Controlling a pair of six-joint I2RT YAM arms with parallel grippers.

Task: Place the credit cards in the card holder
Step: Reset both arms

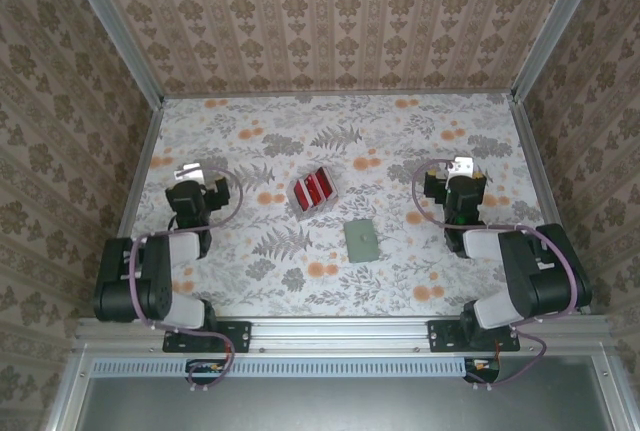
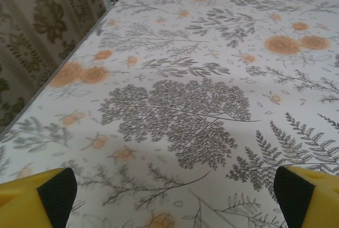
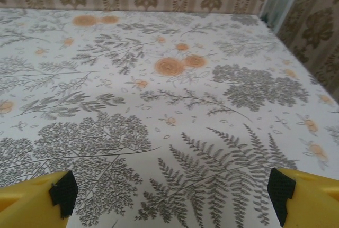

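Observation:
The red credit cards (image 1: 313, 191) sit in a clear holder at mid table on the floral cloth. The sage-green card holder (image 1: 362, 241) lies flat just in front and right of them, closed as far as I can tell. My left gripper (image 1: 187, 173) moves at the left side, well apart from the cards. My right gripper (image 1: 460, 168) moves at the right side, also apart from both things. In the left wrist view the yellow fingers (image 2: 39, 199) stand wide apart over bare cloth. The right wrist view shows its yellow fingers (image 3: 304, 199) spread wide too, nothing between them.
Patterned walls with metal corner posts (image 1: 108, 21) close the table (image 1: 250, 291) on three sides. Both arm bases sit on the metal rail (image 1: 340, 333) at the near edge. Open cloth lies between each gripper and the cards.

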